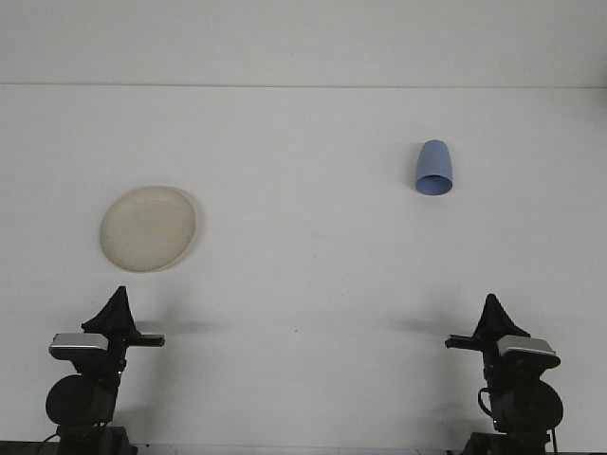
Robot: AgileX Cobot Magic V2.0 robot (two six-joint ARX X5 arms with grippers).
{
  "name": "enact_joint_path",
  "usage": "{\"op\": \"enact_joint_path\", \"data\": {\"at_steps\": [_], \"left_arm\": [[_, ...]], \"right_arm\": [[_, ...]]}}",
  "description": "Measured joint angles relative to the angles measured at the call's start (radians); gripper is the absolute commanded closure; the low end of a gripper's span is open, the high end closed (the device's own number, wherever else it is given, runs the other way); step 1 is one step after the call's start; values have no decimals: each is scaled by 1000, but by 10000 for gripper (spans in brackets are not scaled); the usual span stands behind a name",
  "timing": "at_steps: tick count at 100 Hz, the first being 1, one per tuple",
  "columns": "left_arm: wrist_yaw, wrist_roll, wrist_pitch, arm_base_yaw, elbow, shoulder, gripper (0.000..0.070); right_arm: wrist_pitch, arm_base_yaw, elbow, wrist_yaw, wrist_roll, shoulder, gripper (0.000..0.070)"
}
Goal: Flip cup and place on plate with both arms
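- White tabletop (313, 284) fills the front view; pale wall band along the top edge.
- Blue cup (433, 169) lies on its side on the tabletop, far right of centre, open mouth facing the camera, closed end pointing away.
- Cream plate (148, 228) sits flat on the tabletop at left, well apart from the cup; nothing on it.
- Left pincer (118, 305) at lower left, near edge of the tabletop, dark tip pointing up and away from the camera. Fingers look pressed together into one narrow point. Holds nothing.
- Left pincer is just below the plate in the frame, not touching it.
- Right pincer (492, 310) at lower right, dark tip pointing up, wrist turned a little so its silver block sits right of the tip. Fingers look together, one narrow point. Holds nothing.
- Right pincer is well apart from the cup, cup farther up the tabletop and slightly left of it.
- Both arm bases dark, at the bottom edge, partly cut off.
- Faint shadows on the tabletop beside each pincer.
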Motion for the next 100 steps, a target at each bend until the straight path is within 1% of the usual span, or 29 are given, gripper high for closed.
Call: {"op": "enact_joint_path", "data": {"at_steps": [11, 14, 16, 18, 21, 28, 30, 33, 46, 57, 75, 100], "left_arm": [[0, 0, 0, 0, 0, 0, 687], [0, 0, 0, 0, 0, 0, 687], [0, 0, 0, 0, 0, 0, 687], [0, 0, 0, 0, 0, 0, 687], [0, 0, 0, 0, 0, 0, 687], [0, 0, 0, 0, 0, 0, 687], [0, 0, 0, 0, 0, 0, 687], [0, 0, 0, 0, 0, 0, 687], [0, 0, 0, 0, 0, 0, 687], [0, 0, 0, 0, 0, 0, 687], [0, 0, 0, 0, 0, 0, 687], [0, 0, 0, 0, 0, 0, 687]], "right_arm": [[5, 0, 126, 3, 6, 92, 699], [9, 0, 164, 3, 6, 124, 683], [12, 0, 190, 3, 3, 149, 656], [13, 0, 213, 3, 0, 172, 613], [14, 0, 249, 2, -8, 209, 524], [14, 0, 327, -5, -38, 302, 257], [14, 0, 347, -7, -47, 328, 205], [13, 0, 378, -9, -58, 369, 162], [26, 0, 493, -33, -114, 539, 157], [108, 0, 544, -59, -171, 682, 157], [264, 0, 551, -106, -207, 909, 157], [474, 10, 551, -106, -266, 1222, 157]]}}
